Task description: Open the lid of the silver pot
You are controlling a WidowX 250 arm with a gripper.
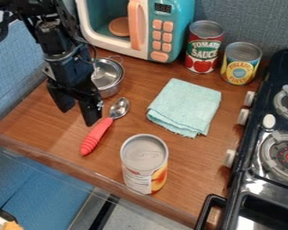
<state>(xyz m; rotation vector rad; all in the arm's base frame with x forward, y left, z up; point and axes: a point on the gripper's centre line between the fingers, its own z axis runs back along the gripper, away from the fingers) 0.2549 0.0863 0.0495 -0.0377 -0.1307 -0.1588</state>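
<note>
The black gripper (77,112) hangs at the left of the wooden counter, its two fingers apart with nothing seen between them. Just behind it and to its right stands the small silver pot (111,86), its left side hidden by the arm. A small wire loop shows at the pot's back rim. The pot's top is shiny metal, and I cannot tell whether that is a lid or the inside.
A red-handled spoon (97,135) lies right of the gripper. A teal cloth (185,107) is mid-counter, with a can (145,164) in front. Behind are a toy microwave (170,28), a tomato can (203,47) and a pineapple can (240,64). The stove (263,130) is at right.
</note>
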